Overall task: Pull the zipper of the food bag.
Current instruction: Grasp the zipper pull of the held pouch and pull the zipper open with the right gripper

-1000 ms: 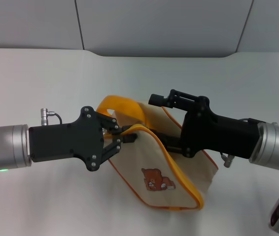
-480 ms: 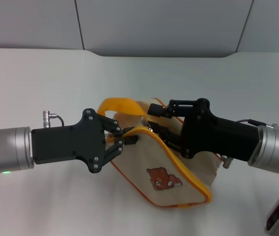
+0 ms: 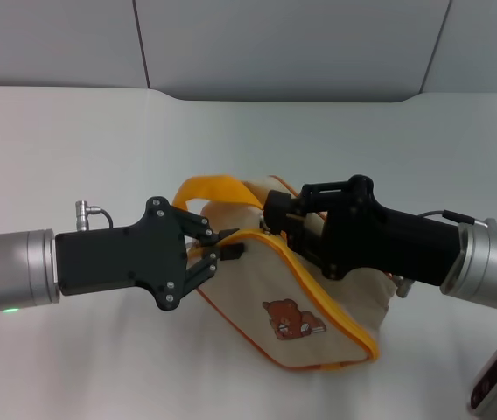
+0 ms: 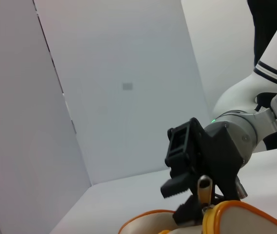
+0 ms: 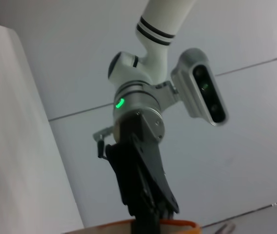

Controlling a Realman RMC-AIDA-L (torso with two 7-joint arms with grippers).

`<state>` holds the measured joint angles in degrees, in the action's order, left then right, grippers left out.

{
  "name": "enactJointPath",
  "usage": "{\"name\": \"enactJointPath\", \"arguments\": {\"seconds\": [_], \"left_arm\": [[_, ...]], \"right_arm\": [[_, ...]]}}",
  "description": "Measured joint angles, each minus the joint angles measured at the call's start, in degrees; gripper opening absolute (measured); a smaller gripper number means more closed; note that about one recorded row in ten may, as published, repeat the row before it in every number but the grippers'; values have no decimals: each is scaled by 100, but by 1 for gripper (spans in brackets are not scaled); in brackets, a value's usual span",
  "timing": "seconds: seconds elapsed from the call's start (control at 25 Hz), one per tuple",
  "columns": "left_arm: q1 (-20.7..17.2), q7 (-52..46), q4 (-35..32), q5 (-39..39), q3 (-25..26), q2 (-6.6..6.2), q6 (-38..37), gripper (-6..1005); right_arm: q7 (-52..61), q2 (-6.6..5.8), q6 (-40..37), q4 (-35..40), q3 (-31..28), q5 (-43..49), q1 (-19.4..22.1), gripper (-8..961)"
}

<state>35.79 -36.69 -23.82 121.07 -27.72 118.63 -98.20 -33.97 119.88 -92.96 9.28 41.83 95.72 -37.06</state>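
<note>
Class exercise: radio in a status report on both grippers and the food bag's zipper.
Left gripper shut on food bag top edge. Right gripper at the zipper, fingers around the pull tab. Nothing in the way.

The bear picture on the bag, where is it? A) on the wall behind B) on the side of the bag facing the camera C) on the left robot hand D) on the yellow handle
B: in the head view the brown bear picture sits on the beige side of the food bag, below the orange edge, while the left gripper and the right gripper are up at the bag's top.
</note>
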Motion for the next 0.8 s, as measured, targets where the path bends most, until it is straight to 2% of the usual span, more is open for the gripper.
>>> {"name": "enactJointPath", "arguments": {"seconds": [0.44,0.64,0.8], "left_arm": [[-38,-10,-5,-22,4,-14,-33,70],[-38,-13,-4,-17,-5,-16,-45,71],[-33,-14,-2,4,-10,-11,-44,72]], "right_arm": [[975,-14,150,73,-51,-12,107,241],[924,-11,-36,113,-58,-12,131,478],[924,-10,-84,178,-43,-11,97,565]]}}
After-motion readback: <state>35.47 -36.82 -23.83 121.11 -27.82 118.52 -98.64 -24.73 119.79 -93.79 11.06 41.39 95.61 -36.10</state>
